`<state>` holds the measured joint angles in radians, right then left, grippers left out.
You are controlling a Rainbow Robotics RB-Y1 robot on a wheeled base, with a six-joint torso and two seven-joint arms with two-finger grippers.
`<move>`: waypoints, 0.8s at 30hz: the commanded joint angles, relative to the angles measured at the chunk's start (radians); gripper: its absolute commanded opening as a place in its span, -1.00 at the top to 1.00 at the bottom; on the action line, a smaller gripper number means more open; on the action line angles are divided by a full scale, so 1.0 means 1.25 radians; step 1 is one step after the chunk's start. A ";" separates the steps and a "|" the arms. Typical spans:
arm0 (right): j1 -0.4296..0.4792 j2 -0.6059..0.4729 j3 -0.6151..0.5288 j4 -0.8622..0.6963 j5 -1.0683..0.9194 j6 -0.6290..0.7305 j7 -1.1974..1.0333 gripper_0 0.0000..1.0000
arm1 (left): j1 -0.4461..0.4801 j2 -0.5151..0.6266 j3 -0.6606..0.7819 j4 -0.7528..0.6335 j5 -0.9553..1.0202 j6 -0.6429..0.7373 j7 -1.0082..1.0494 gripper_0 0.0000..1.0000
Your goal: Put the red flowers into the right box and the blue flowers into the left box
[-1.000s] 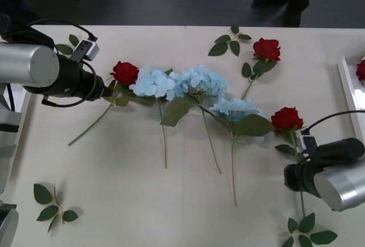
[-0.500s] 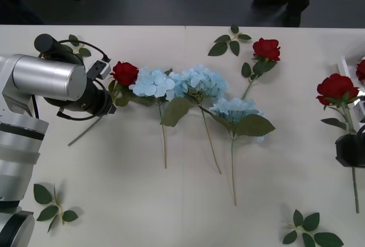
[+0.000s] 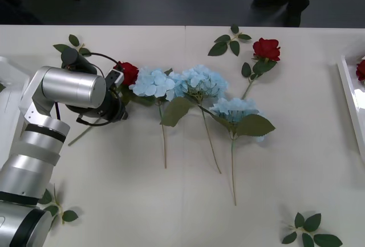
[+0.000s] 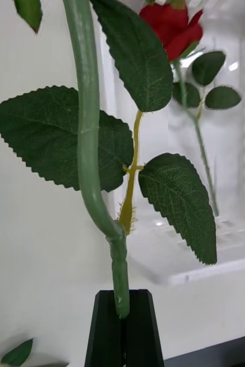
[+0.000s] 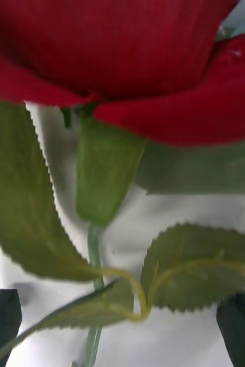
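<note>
Left gripper point(image 5: 122, 327) has closed in on leftmost red rose point(image 3: 129, 72), fingers wide astride its stem, right gripper point(image 4: 121, 321) gone from table, pinching rose stem point(image 4: 90, 143) beside right box point(image 4: 214, 252), blue flowers point(image 3: 197, 84) mid-table.

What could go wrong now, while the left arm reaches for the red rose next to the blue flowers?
1. The left gripper has open jaws around the rose stem with its leaves between them, so they may pinch a leaf and slip.
2. This rose lies against a blue cluster; lifting could drag it.
3. The right gripper holds its rose only by the stem; it may swing or fall beside the right box.
</note>
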<state>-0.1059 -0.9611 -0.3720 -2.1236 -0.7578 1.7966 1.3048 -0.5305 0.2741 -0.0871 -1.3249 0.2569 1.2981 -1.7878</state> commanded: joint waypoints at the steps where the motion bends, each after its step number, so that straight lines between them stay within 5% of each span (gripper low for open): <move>1: -0.042 -0.082 -0.002 0.108 -0.052 -0.066 0.036 1.00 | -0.037 0.002 0.011 0.012 0.002 -0.015 -0.003 0.21; 2: -0.044 -0.091 -0.002 0.133 -0.059 -0.087 0.040 1.00 | -0.036 0.002 0.011 0.013 0.002 -0.015 -0.003 0.68; 3: -0.047 -0.099 -0.001 0.162 -0.066 -0.116 0.045 1.00 | -0.036 0.002 0.011 0.013 0.002 -0.015 -0.003 0.89; 5: -0.051 -0.105 0.002 0.203 -0.069 -0.147 0.053 1.00 | -0.037 0.002 0.011 0.013 0.002 -0.015 -0.003 1.00; 24: -0.093 -0.102 0.188 0.558 0.070 -0.483 0.304 1.00 | -0.035 0.045 0.054 -0.061 0.120 0.010 -0.008 1.00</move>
<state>-0.1738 -1.0760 -0.1493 -1.4615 -0.7015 1.2298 1.6485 -0.5546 0.2820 -0.0278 -1.3314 0.3684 1.2882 -1.7878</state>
